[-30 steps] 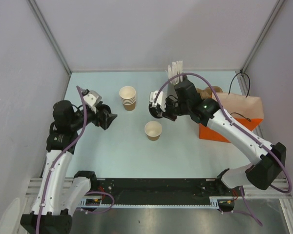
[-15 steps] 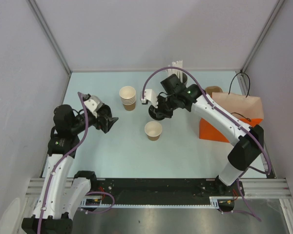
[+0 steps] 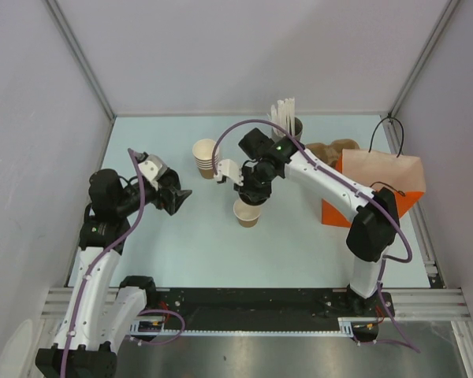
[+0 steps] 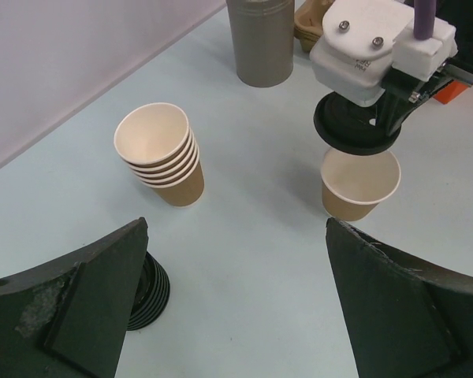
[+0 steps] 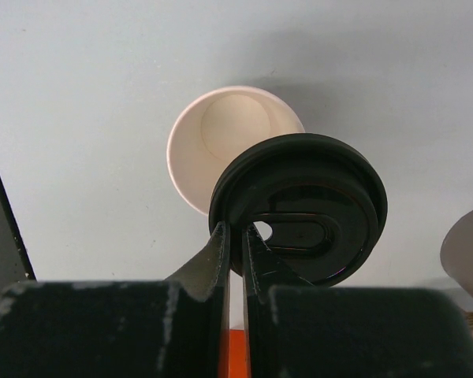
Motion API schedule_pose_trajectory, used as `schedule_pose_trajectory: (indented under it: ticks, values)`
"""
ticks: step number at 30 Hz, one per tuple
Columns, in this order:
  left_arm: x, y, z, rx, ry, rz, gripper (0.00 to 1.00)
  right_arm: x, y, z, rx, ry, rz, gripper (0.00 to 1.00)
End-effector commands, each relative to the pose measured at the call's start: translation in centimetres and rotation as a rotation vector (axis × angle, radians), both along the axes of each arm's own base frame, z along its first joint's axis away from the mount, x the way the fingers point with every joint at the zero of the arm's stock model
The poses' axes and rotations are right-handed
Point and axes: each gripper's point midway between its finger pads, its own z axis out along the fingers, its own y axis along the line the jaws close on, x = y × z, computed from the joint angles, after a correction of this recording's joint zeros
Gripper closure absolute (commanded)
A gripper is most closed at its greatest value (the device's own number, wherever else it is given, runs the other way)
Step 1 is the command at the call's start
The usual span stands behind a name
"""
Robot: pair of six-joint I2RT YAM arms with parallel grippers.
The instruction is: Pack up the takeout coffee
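right now the right gripper (image 5: 235, 236) is pinched shut on the rim of a round black lid (image 5: 299, 206), holding it just above and partly over the open kraft-paper cup (image 4: 360, 185), which stands lidless mid-table. the left gripper (image 3: 176, 195) hangs at the left, jaws wide apart, holding nothing. the orange paper bag (image 3: 335, 213) sits well apart at the right.
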Motion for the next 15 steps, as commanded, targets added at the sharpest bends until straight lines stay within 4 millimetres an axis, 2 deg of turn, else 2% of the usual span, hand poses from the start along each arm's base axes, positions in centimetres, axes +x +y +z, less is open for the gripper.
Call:
schedule_pose_trajectory:
  ticks: [1, 9, 15]
  values:
    - [-0.1, -0.2, 1.2, 0.01, -0.079, -0.028, 0.01, -0.2, 1.3, 0.4, 0.007, -0.046, 0.027, 0.98]
    - [0.2, -0.2, 0.7, 0.015, -0.066, -0.03, 0.01, -1.3, 2.4, -2.0, -0.068, -0.034, 0.073, 0.98]
    - [0.1, -0.2, 0.7, 0.015, -0.063, -0.03, 0.0, -1.6, 1.9, -2.2, -0.077, -0.014, 0.077, 0.98]
